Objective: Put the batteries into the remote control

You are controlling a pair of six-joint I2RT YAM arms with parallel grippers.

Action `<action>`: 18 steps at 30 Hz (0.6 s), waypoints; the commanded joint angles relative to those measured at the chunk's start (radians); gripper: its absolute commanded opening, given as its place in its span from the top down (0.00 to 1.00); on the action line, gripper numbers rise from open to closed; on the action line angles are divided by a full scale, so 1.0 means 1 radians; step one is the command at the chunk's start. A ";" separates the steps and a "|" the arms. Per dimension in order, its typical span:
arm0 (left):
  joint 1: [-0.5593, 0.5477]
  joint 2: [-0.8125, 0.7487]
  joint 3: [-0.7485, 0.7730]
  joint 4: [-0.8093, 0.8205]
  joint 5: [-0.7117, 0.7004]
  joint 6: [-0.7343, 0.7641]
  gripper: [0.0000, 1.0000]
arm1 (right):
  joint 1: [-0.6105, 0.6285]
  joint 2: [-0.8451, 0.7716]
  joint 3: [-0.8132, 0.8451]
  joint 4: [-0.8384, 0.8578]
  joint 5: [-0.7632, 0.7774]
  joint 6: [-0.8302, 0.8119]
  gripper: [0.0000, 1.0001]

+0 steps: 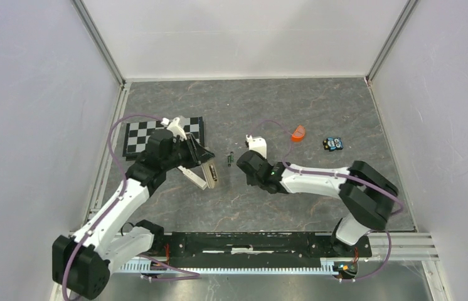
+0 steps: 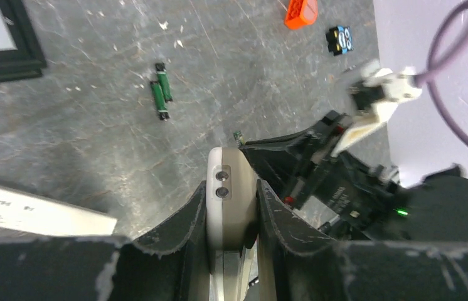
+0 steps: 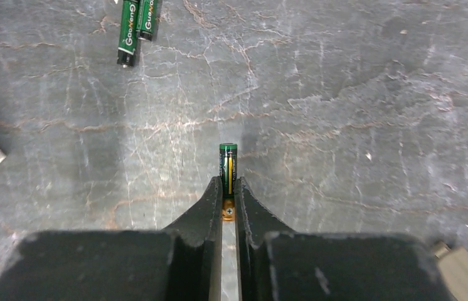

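Observation:
My left gripper [image 2: 231, 188] is shut on the remote control [image 2: 234, 169], a slim tan-grey handset held on edge above the table, its end sticking out past the fingertips. In the top view the remote control [image 1: 209, 174] hangs left of centre. My right gripper [image 3: 228, 185] is shut on one green-marked battery [image 3: 228, 160], which points forward out of the fingertips just above the table. Two more batteries [image 3: 136, 25] lie side by side on the table ahead and to its left. The same batteries [image 2: 161, 97] show in the left wrist view, beyond the remote.
A checkerboard card [image 1: 156, 135] lies at the back left. An orange piece [image 1: 298, 132] and a small blue-and-black object [image 1: 334, 143] sit at the back right. A white flat strip [image 2: 31, 210] lies on the table left of my left gripper. Enclosure walls ring the table.

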State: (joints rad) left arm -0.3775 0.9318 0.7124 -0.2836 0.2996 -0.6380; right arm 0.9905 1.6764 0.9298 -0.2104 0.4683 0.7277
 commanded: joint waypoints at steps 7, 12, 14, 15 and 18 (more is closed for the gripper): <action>-0.021 0.299 -0.064 0.483 0.229 -0.190 0.98 | -0.007 -0.305 -0.155 0.120 -0.110 -0.054 0.90; -0.025 0.395 -0.076 0.640 0.317 -0.226 0.98 | -0.007 -0.442 -0.199 0.163 -0.207 -0.076 0.88; -0.029 0.419 -0.091 0.709 0.345 -0.250 0.98 | -0.006 -0.484 -0.216 0.193 -0.252 -0.076 0.88; -0.032 0.428 -0.100 0.736 0.360 -0.265 0.98 | -0.006 -0.503 -0.224 0.202 -0.279 -0.077 0.88; -0.037 0.443 -0.110 0.769 0.374 -0.283 0.98 | -0.007 -0.534 -0.239 0.266 -0.338 -0.079 0.87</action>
State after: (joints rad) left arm -0.4034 1.3582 0.6140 0.3088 0.5903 -0.8482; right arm 0.9859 1.1858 0.7090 -0.0566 0.2379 0.6682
